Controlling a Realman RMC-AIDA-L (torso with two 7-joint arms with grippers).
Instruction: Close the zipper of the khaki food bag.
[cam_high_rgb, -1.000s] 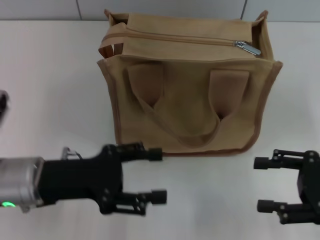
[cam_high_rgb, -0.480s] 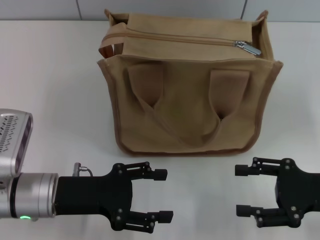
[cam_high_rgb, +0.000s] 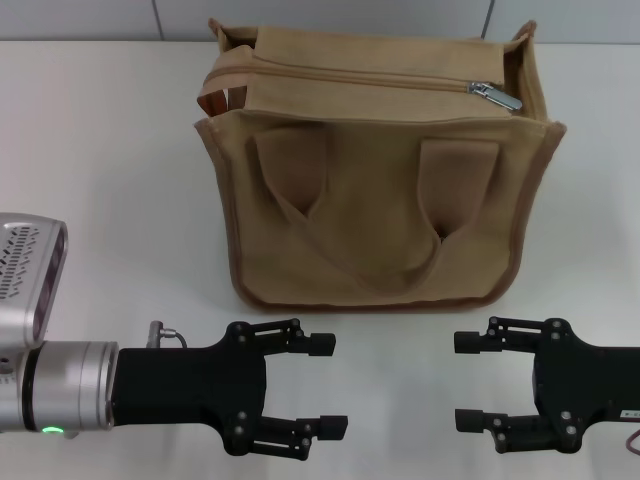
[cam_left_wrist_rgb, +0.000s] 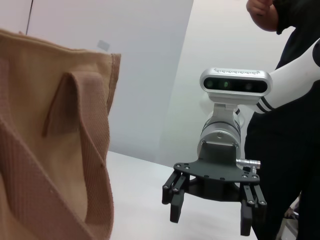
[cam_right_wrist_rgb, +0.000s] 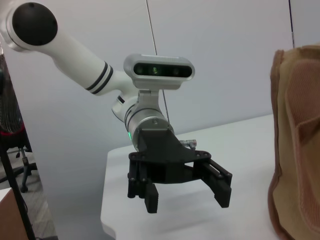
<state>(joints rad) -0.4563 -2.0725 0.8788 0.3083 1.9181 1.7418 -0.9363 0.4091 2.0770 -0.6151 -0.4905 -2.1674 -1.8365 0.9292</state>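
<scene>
The khaki food bag (cam_high_rgb: 375, 190) stands upright at the back middle of the white table, one handle hanging down its front. Its zipper (cam_high_rgb: 360, 78) runs along the top, with the silver pull (cam_high_rgb: 496, 95) at the right end. My left gripper (cam_high_rgb: 327, 386) hovers open in front of the bag's lower left corner, apart from it. My right gripper (cam_high_rgb: 467, 381) is open in front of the lower right corner, facing the left one. The left wrist view shows the bag's side (cam_left_wrist_rgb: 55, 150) and the right gripper (cam_left_wrist_rgb: 210, 220). The right wrist view shows the left gripper (cam_right_wrist_rgb: 187, 200) and the bag's edge (cam_right_wrist_rgb: 295, 140).
The white table (cam_high_rgb: 110, 180) spreads to both sides of the bag, with a grey wall behind it. A person in black (cam_left_wrist_rgb: 285, 125) stands behind the right arm in the left wrist view. An office chair (cam_right_wrist_rgb: 15, 150) sits off the table's end.
The left gripper has come down toward the table top. The right gripper has slid inward to the left. The bag has not moved.
</scene>
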